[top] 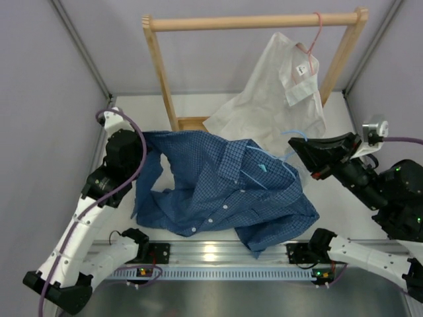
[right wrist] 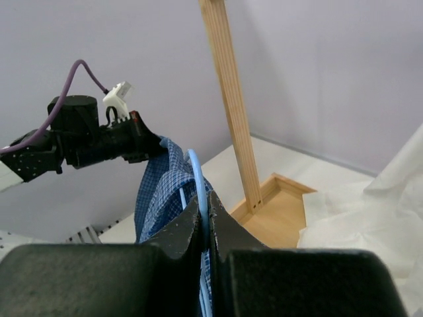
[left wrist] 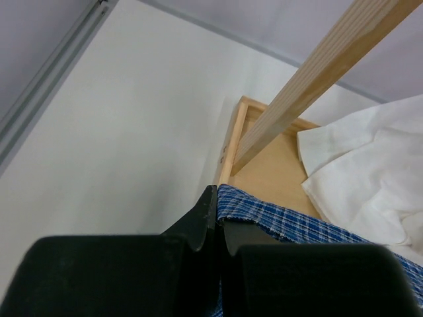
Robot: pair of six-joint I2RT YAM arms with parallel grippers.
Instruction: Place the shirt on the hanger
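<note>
Far edge: pale wooden garment rack (top: 258,22) is standing across it.
Far right corner: large plain white shirt (top: 277,92) is draping down from the rack's rail.
Centre to near edge: crumpled dark blue checked shirt (top: 218,191) is covering the white worktop (top: 147,109).
Far left corner: bare surface is lying open.
Right edge: right gripper (top: 294,148), clamping a thin light-blue wire hanger (right wrist: 196,173), is reaching in from the right.

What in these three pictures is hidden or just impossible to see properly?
1. Most of the hanger: right wrist view, buried in the shirt; only a short blue stretch shows.
2. How much cloth the left end effector pinches: left wrist view, its own body covers it.
3. The white shirt: left wrist view, cut off by the right edge.
</note>
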